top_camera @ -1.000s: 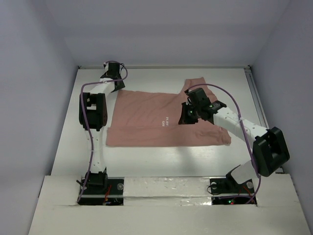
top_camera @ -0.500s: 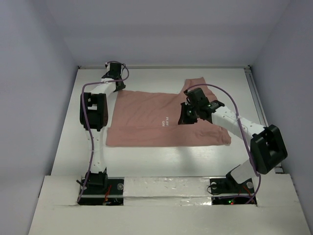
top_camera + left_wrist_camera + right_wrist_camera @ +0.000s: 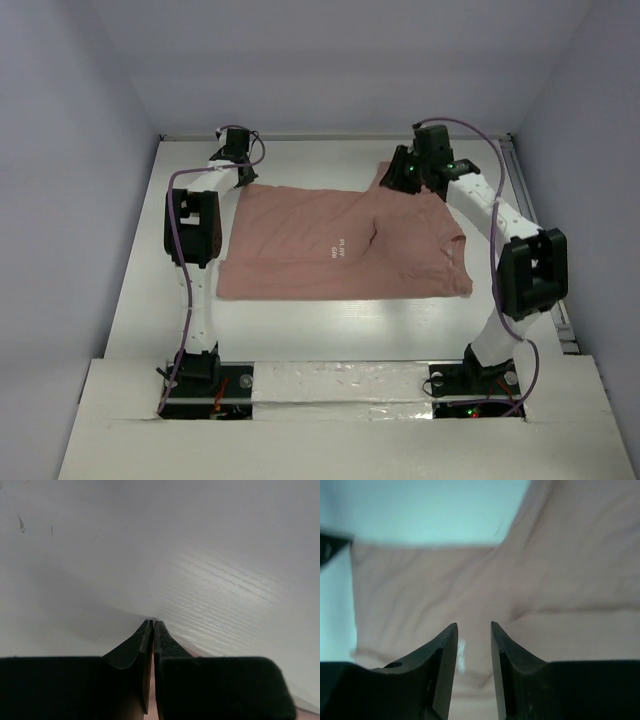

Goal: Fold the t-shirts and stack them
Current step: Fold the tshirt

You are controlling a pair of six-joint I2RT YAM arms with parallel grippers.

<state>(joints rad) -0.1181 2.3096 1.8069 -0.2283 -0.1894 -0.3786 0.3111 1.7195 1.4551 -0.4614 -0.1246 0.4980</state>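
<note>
The t-shirt [image 3: 320, 245] lies flat in the middle of the table [image 3: 300, 335], spread crosswise. Its long axis runs left to right in front of both arms, with what looks like the neck opening toward the right end and the straight hem toward the left. The small white lettering [image 3: 337, 249] sits about mid-cloth, and one sleeve [image 3: 388, 170] pokes out at the far right corner. Both arms reach to the shirt's far edge, one at each end of that axis. The left gripper [image 3: 232, 168] is at the far-left corner, its fingers pressed tight together with the tips down at the table. From its own wrist view there is only a thin line of pink between the fingers, so I can't say whether it has pinched the cloth or only closed beside it. The right gripper [image 3: 406, 174] hangs over the far-right sleeve with its jaws partly apart and nothing between them, only pink fabric spread below. Each arm is nearest to its own end, so I'd judge the next move to be a fold across the short way, drawing the far edge toward the near one. For that, the right jaws would first have to go down and close on the sleeve corner.
</note>
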